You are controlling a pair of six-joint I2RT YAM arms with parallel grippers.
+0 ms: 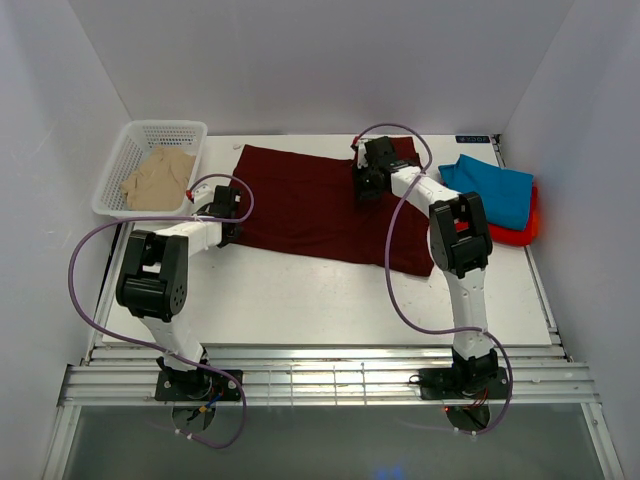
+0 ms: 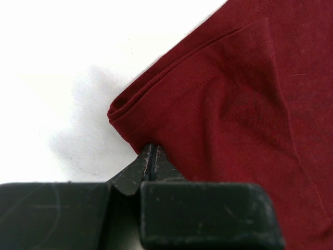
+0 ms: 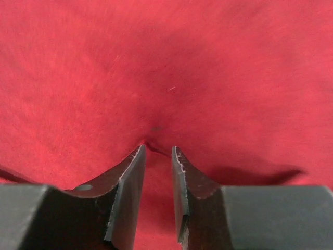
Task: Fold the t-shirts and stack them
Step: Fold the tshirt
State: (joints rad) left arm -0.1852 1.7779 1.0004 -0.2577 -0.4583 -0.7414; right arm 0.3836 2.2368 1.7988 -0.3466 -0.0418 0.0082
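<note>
Left gripper has its jaws pressed together, clamped on the left edge of the maroon shirt, just beside a folded hem corner. Right gripper stands with its jaws a little apart, tips pressed down on the same shirt near its far right end, with a small pucker of cloth at the gap. The maroon shirt lies spread across the middle of the table. At the far right, a folded teal shirt rests on a red shirt. At the far left, a crumpled beige shirt lies in the basket
</note>
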